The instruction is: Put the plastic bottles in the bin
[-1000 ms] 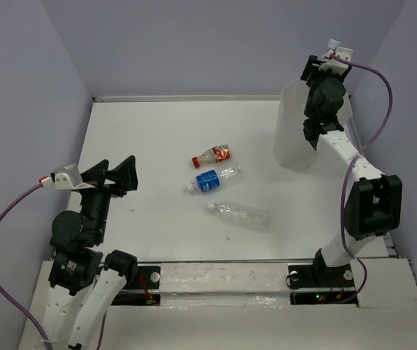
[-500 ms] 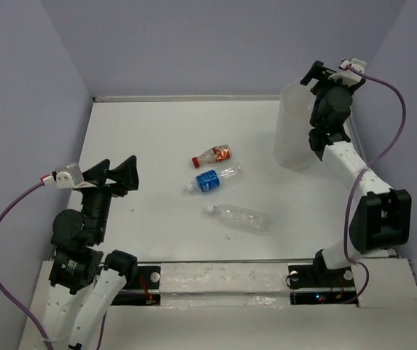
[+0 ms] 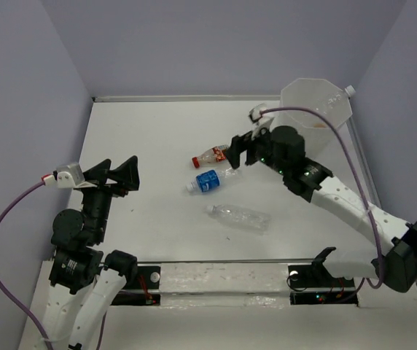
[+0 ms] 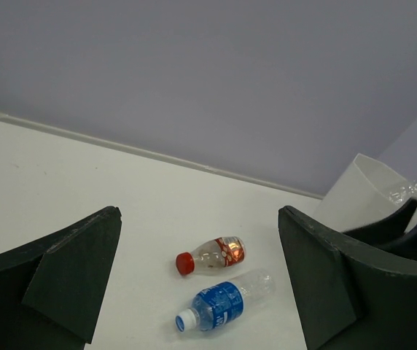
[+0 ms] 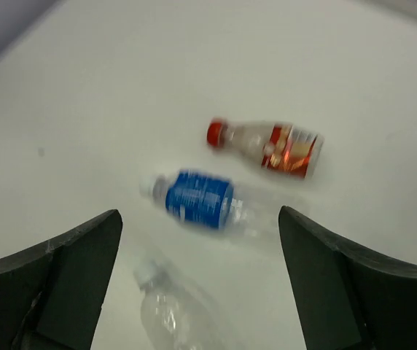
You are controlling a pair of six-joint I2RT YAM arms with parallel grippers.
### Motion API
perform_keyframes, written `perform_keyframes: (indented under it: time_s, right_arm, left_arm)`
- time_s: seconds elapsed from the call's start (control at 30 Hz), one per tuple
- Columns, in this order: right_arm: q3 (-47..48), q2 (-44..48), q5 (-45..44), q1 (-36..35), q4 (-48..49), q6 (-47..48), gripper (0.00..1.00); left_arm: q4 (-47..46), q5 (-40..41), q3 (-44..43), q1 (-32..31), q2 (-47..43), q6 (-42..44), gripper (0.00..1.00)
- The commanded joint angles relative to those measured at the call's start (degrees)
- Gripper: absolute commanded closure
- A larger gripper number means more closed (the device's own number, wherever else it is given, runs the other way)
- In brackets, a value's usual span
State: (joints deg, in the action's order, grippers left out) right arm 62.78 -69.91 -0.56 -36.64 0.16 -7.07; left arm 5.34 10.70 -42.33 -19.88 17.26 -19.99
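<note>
L tool (image 4: 199, 240), R tool (image 5: 200, 240): open, empty

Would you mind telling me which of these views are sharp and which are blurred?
Right wrist: motion blur smears the blue-labelled bottle and the unlabelled bottle. Left wrist: sharp, the red-capped bottle crisp. Top external: sharp, evenly lit, faint shadows.

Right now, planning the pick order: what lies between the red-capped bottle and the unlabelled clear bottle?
The blue-labelled bottle lies between the red-capped bottle and the unlabelled bottle, as the top view shows.
</note>
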Motion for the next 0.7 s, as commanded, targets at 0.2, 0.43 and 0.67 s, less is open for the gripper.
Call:
perform_keyframes:
  time_s: [0.2,0.43,0.67]
  right_arm:
    - [-6.7,-9.9,-2.3,-15.9,-24.3,5.4,0.00]
    - [-2.2,-21.4,-0.8,-18.5,-26.7,9.5,0.00]
    - [1.5,-29.1,-0.8,-19.5,-27.4,11.1,0.21]
  left_arm:
    - [-2.9,-1.2,0.0,-0.1,0.8,0.8,0.01]
    - [-2.8,-1.6,0.0,0.0,1.4,0.8,0.01]
    - [-2.8,-1.6,-0.1,-0.1,1.5,0.8,0.01]
